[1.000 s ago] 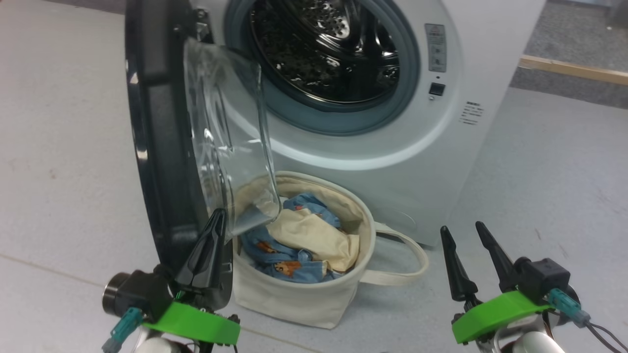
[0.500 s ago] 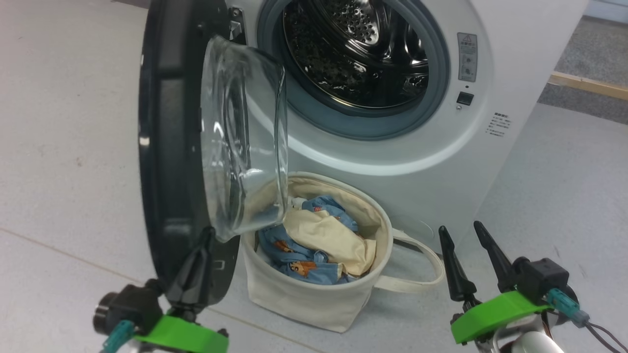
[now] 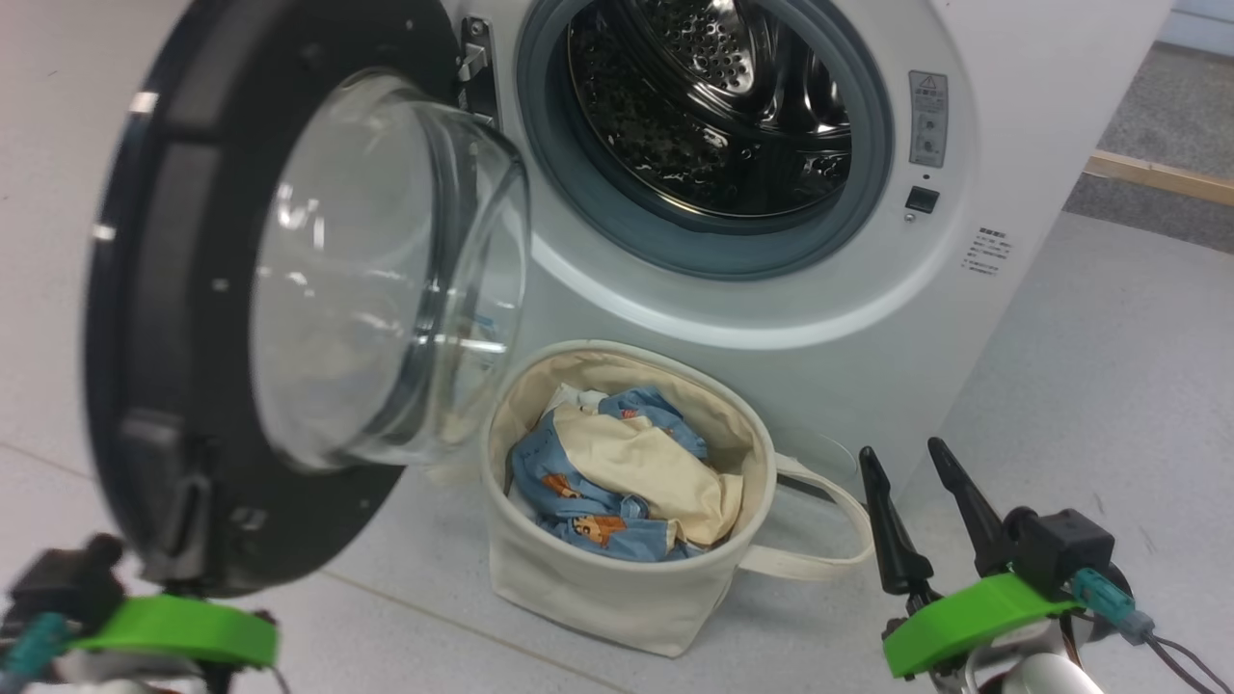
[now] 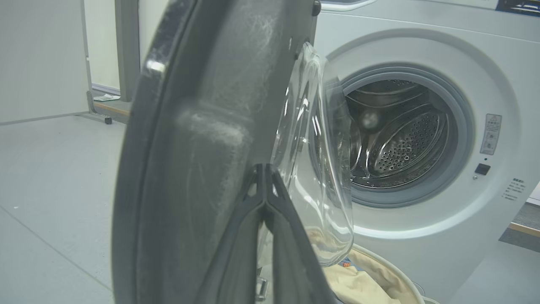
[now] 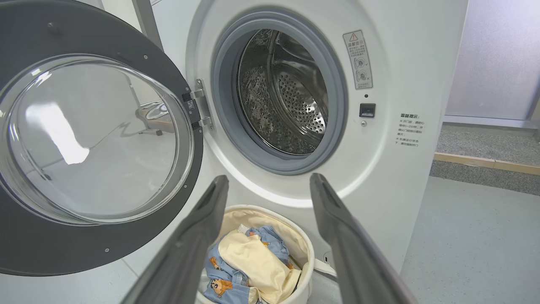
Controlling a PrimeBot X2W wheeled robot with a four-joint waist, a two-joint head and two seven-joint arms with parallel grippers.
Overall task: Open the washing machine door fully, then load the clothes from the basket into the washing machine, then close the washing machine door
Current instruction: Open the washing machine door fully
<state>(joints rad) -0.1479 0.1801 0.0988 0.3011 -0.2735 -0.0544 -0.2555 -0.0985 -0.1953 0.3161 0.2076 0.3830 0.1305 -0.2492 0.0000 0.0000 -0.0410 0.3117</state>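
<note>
Washing machine (image 3: pixel 868 318) fills upper centre of the head view, drum (image 3: pixel 713 106) bare, nothing loaded. Door (image 3: pixel 145 289) stands wide open at frame left, glass bowl facing us; probably near full travel, can't confirm.

Basket (image 3: pixel 598 598) sits on the floor bottom centre, just below the drum mouth, so it's a short lift to load. Clothes (image 3: pixel 627 472) are all in it, cream piece on top of the blue bear print.

Left gripper (image 4: pixel 265 169): fingers (image 4: pixel 291 236) pressed together, holding nothing, lying along the door's inner rim. Reads as a blunt pusher for the door.

Right gripper (image 3: pixel 897 451), lower right: fingers (image 3: pixel 887 520) apart, empty, aimed toward the basket, likely staged for the first pick.

Floor (image 3: pixel 1109 366) is smooth pale grey. Grey carpet strip (image 3: pixel 1157 116) with wood trim (image 3: pixel 1157 178) at upper right. Pale wall panel (image 4: pixel 42 59) upper left in the left wrist view.
</note>
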